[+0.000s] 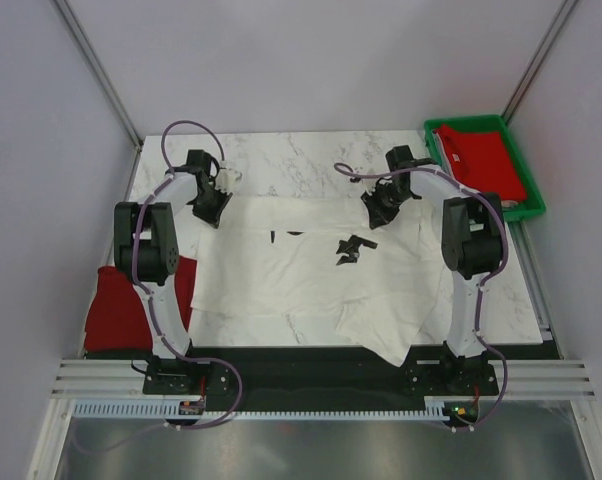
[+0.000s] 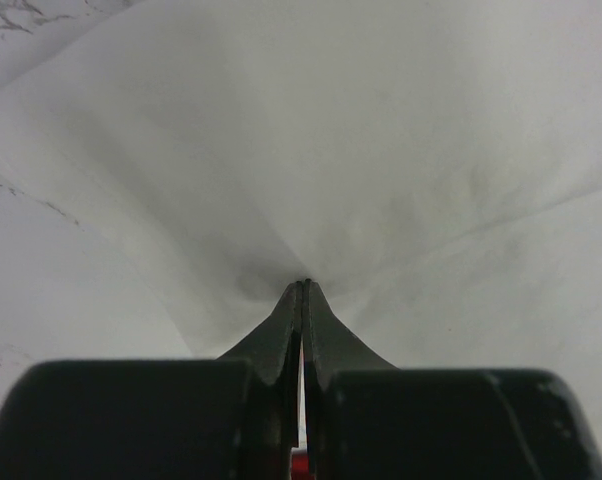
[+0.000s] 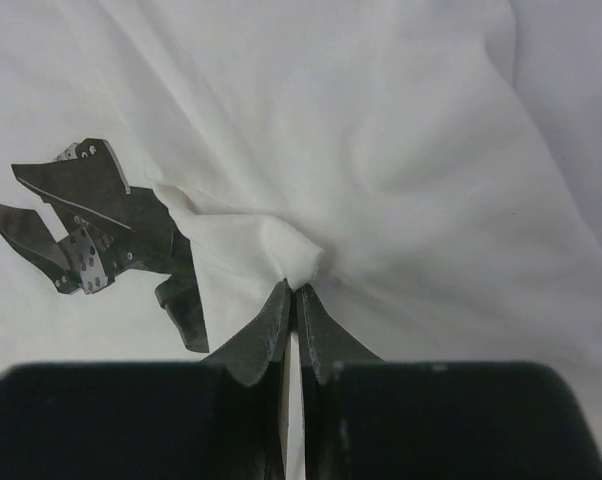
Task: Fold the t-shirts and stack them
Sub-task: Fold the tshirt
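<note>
White cotton like this should handle light and limp. From above, the white t-shirt lies spread on the marble table, so lift it by its far edge. In your left wrist view the left gripper is closed on a thin pucker. In your right wrist view the right gripper pinches 1 bunched fold beside the dark print.

Light: bright, even, diffuse from above. Shadow: soft grey patch on the white t-shirt just ahead of the left pincer. Focus: its dark base blurred, close to the lens; cloth beyond sharp.
</note>
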`<action>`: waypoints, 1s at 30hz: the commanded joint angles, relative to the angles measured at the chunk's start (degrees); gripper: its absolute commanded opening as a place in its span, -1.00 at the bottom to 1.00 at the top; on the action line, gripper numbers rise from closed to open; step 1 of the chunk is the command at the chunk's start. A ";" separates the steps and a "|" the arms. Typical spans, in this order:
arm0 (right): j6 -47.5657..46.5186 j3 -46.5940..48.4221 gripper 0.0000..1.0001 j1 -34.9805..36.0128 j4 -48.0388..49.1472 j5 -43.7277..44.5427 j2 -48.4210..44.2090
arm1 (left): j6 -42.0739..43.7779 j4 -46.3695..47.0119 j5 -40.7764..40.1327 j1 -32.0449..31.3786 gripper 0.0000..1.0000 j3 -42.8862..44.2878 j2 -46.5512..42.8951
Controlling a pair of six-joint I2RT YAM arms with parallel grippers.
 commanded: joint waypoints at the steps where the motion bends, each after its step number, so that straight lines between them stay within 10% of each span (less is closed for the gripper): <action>1: -1.55 -0.26 -0.82 0.80 -0.53 -2.07 -3.69 | -0.88 0.26 -0.23 0.13 -0.95 -1.11 -2.99; 14: -1.65 -15.72 -0.81 6.59 -0.80 1.27 -19.35 | -1.58 2.02 1.70 0.13 -0.96 -6.20 -8.61; 20: 0.55 -23.73 -0.17 11.08 -0.27 3.37 -25.94 | 0.61 2.28 1.52 0.13 -0.95 -6.92 -9.76; 30: 7.15 -5.92 -0.20 -2.53 7.37 9.35 -16.83 | 0.18 -5.28 1.35 0.13 -0.96 8.72 0.61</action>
